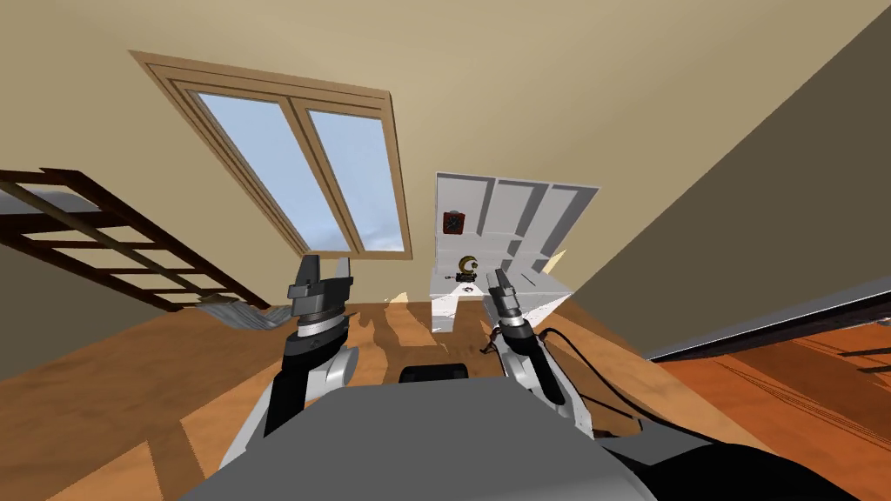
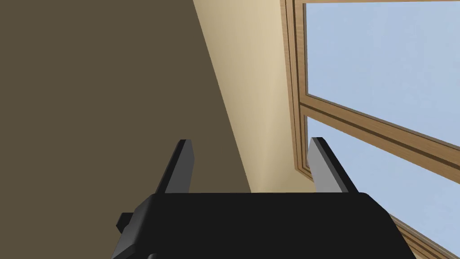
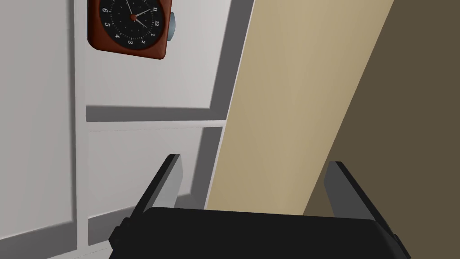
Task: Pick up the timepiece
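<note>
The timepiece is a square red-brown clock (image 1: pixel 453 223) with a black dial, standing in an upper compartment of a white shelf unit (image 1: pixel 522 209) against the far wall. My right gripper (image 1: pixel 500 278) is raised in front of the unit's lower part, short of the clock. In the right wrist view the clock (image 3: pixel 130 27) sits well beyond the open right gripper (image 3: pixel 254 161) and off to the side of one finger, with nothing between the fingers. My left gripper (image 1: pixel 326 268) is held up beside the window, and in its wrist view the left gripper (image 2: pixel 251 140) is open and empty.
A small gold ornament (image 1: pixel 468 265) stands on a lower shelf, below the clock. A wood-framed window (image 1: pixel 296 165) fills the wall left of the unit. A dark wooden bed frame stands at far left, with a grey slatted thing (image 1: pixel 235 311) on the wooden floor (image 1: pixel 130 383).
</note>
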`<state>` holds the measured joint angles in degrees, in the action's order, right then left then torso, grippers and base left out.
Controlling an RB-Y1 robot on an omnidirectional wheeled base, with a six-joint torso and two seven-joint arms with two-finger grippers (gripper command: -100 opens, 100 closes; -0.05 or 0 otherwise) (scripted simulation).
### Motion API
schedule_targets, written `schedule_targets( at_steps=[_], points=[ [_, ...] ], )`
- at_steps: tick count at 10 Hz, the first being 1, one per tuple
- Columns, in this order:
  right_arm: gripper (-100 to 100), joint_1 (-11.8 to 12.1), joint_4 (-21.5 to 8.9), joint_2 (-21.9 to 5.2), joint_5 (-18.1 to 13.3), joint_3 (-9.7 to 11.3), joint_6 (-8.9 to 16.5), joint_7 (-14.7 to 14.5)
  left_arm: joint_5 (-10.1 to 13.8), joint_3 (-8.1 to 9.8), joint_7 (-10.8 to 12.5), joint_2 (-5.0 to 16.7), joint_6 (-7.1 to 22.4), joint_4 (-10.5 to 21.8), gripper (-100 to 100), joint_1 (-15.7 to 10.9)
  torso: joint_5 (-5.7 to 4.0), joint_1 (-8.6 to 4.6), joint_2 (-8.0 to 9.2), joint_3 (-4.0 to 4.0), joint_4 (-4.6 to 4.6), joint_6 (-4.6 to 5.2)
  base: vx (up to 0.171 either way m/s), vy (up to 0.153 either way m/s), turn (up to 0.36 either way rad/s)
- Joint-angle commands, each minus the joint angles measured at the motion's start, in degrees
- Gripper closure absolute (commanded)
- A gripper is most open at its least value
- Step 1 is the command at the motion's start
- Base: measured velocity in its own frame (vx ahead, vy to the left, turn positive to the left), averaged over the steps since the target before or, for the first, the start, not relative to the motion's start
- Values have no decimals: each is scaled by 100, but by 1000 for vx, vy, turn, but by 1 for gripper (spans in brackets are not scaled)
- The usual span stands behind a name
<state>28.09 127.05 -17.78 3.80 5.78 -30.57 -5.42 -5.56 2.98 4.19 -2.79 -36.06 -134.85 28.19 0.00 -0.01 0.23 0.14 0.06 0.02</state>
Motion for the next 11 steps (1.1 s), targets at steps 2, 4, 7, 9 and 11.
schedule_targets(
  at_steps=[2,4,7,9,11],
  points=[
    [-100,-34,-158,-330,-44,51,108,-175,0,0,0,0,0,0,0,-1,0,0,2,0,0,-3,-64,17,171],
    [-100,-35,-436,-751,-160,203,288,-521,0,0,0,0,0,0,0,-1,0,2,2,1,0,-3,-82,35,314],
    [-100,-34,-587,-1170,-224,287,387,-719,0,0,0,0,0,0,0,-1,2,9,6,3,1,-2,-66,38,160],
    [-100,-30,-743,-1455,-292,378,493,-912,0,0,0,0,0,0,0,0,0,1,-4,-3,-1,-2,-36,23,185],
    [-100,-25,-906,-1739,-363,473,605,-1109,0,0,0,0,0,0,0,0,-1,-2,-9,-5,-2,-2,-31,24,203]
  ],
)
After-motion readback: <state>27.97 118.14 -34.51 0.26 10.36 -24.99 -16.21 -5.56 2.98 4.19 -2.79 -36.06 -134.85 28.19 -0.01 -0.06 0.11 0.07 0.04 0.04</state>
